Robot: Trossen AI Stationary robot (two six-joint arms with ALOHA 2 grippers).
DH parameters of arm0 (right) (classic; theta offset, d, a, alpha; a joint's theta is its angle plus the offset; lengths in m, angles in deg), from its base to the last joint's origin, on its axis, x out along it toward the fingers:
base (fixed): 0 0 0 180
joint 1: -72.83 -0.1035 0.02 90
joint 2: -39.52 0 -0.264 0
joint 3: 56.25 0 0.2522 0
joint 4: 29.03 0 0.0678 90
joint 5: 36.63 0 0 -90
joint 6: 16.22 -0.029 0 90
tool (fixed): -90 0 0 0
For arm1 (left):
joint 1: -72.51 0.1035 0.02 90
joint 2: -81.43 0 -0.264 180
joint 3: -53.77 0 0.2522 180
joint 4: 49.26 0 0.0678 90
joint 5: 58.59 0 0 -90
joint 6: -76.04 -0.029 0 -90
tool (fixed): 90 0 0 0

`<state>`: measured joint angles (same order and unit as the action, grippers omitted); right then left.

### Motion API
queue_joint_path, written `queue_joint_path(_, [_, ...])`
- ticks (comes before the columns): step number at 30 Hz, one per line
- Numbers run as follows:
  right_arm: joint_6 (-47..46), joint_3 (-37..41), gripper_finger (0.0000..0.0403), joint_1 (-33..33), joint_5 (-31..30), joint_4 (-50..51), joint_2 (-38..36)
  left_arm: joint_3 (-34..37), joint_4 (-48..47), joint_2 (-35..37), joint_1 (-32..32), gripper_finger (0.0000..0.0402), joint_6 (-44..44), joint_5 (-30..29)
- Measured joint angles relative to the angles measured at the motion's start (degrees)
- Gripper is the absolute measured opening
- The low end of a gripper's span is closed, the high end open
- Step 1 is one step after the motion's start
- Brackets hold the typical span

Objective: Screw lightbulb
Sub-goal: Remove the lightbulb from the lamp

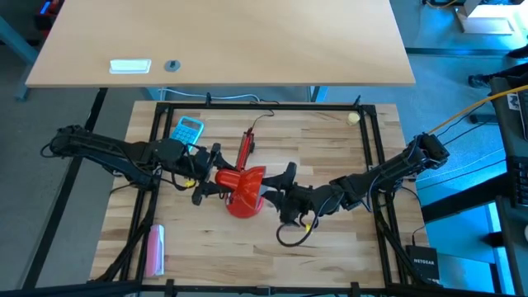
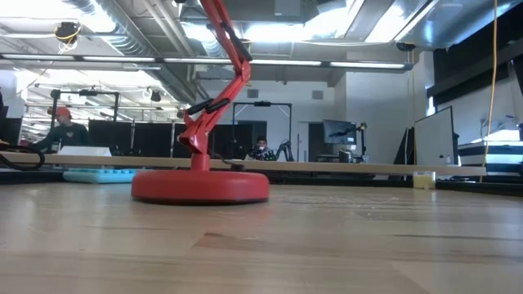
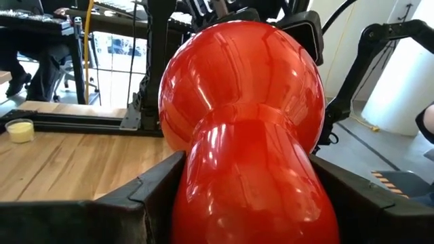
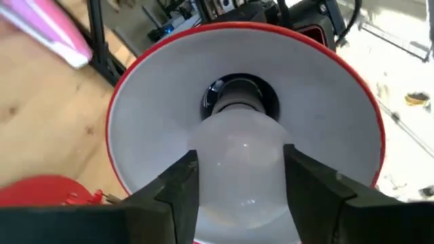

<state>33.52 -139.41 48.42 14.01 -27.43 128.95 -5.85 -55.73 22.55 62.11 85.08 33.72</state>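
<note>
Progress looks well along: your right gripper [image 4: 241, 186] has its fingers clamped on the lightbulb [image 4: 237, 163], whose base sits at the socket [image 4: 239, 100] deep in the red lamp shade [image 4: 149, 108], though you can't tell how far it is threaded. Your left gripper [image 3: 251, 196] grips the shade's neck from the other side, steadying it at mid-table. The right wrist view shows the bulb best; from above, the shade hides most of it. Farther off, the low view shows just the lamp's base [image 2: 200, 185] and arm.

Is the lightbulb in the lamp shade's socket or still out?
In: the lightbulb, held by the right gripper, has its base at the socket inside the shade. How far it is threaded, cannot tell.
</note>
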Motion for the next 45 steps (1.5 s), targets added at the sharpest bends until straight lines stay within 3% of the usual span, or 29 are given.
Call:
queue_joint_path(10, [-22.56, 0.00, 0.0178, 0.00, 3.15, -1.42, 0.00, -0.09, -0.24, 0.00, -0.07, 0.0252, -2.45, 0.55])
queue_joint_path(16, [-42.70, -0.30, 0.0175, 0.14, 5.43, -2.95, -0.22, -0.09, -0.22, -0.26, -0.13, 0.0253, -7.12, 0.83])
queue_joint_path(19, [-48.37, -0.24, 0.0175, 0.50, 4.89, -2.18, -0.17, -0.09, -0.43, -0.21, -0.15, 0.0253, -8.18, 0.85])
queue_joint_path(25, [-45.66, -0.22, 0.0177, 0.55, 5.43, -1.53, -1.05, -0.09, -0.76, -0.22, -0.04, 0.0253, -8.23, 0.55])
queue_joint_path(29, [-45.05, -1.84, 0.0205, 0.55, 5.83, 2.51, -2.55, -0.09, -0.83, -0.17, -0.04, 0.0253, -7.96, 0.61])
queue_joint_path(36, [-43.05, -7.96, 0.0295, -0.65, 6.53, 23.38, -5.55, -0.11, -0.83, -0.11, -0.02, 0.0253, -6.81, 0.59])
queue_joint_path(41, [-41.55, -8.47, 0.0327, -4.12, 3.24, 36.75, -8.62, -0.09, -0.85, 0.39, -0.04, 0.0253, -5.15, 1.08])
queue_joint_path(43, [-41.15, -6.40, 0.0330, -5.18, 2.38, 37.84, -9.47, -0.09, -0.84, 0.55, -0.04, 0.0253, -4.58, 1.10])
queue_joint_path(45, [-37.68, -2.67, 0.0330, -5.70, 0.94, 32.59, -9.68, -0.09, -0.70, 0.63, -0.04, 0.0253, -3.51, 1.11])
